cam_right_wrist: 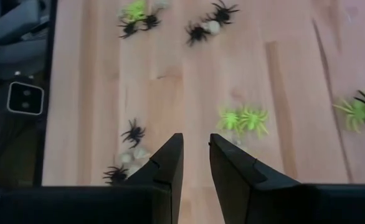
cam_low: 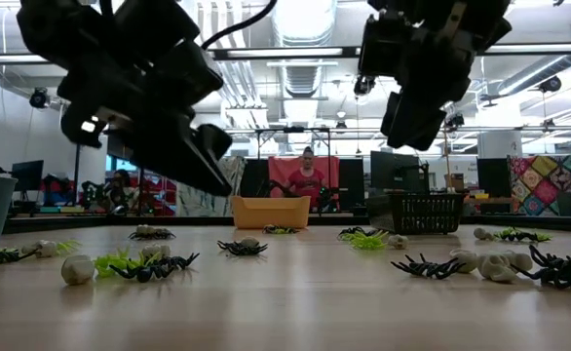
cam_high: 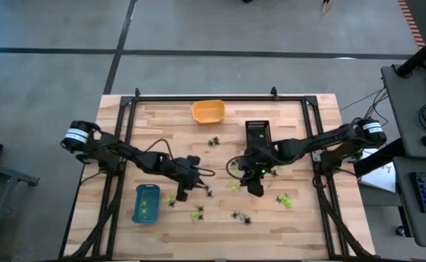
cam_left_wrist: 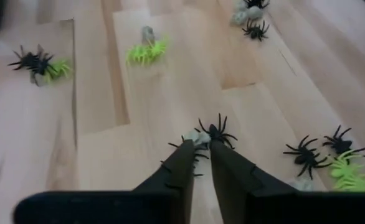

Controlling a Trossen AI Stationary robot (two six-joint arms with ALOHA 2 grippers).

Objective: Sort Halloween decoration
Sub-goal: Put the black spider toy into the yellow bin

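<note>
Table [cam_high: 300,225]: green trinkets [cam_high: 147,211] inside blue tray [cam_high: 137,215].

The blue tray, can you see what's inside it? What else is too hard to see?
- Blue plastic tray, high view: lime-green bits inside, too small to identify.
- Black mesh basket, low view: wall hides its contents.
- Left gripper, left wrist view: small black plastic spider at its tips, grip unclear.
</note>
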